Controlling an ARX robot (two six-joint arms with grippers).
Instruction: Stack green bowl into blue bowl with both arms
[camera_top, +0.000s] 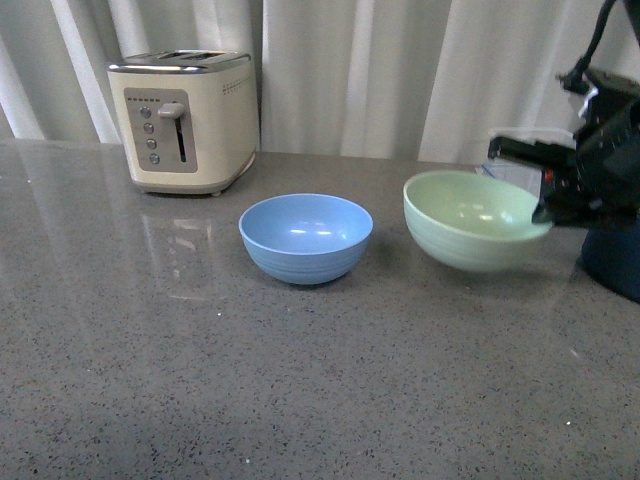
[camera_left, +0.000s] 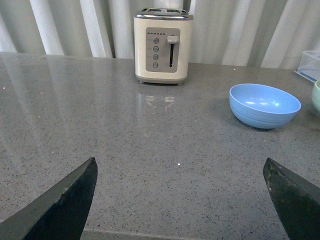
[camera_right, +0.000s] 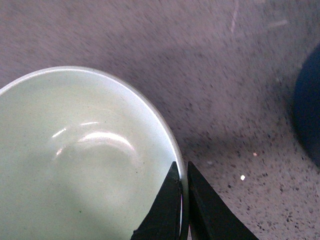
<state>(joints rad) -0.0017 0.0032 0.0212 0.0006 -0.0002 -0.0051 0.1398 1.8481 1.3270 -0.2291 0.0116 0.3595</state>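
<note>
Counter bears blue bowl; fingers pinch green bowl.

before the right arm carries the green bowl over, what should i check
1. Grip: right gripper shut on the rim of the green bowl, one finger inside and one outside: ok.
2. Green bowl fully off the counter: cannot tell.
3. Blue bowl upright and empty: ok.
4. Counter between the two bowls bare: ok.
5. Left gripper helping at the blue bowl: not ok, it is open, holds nothing and is apart from the bowl.
6. Clearance to the dark blue pot beside the right arm: cannot tell.
</note>
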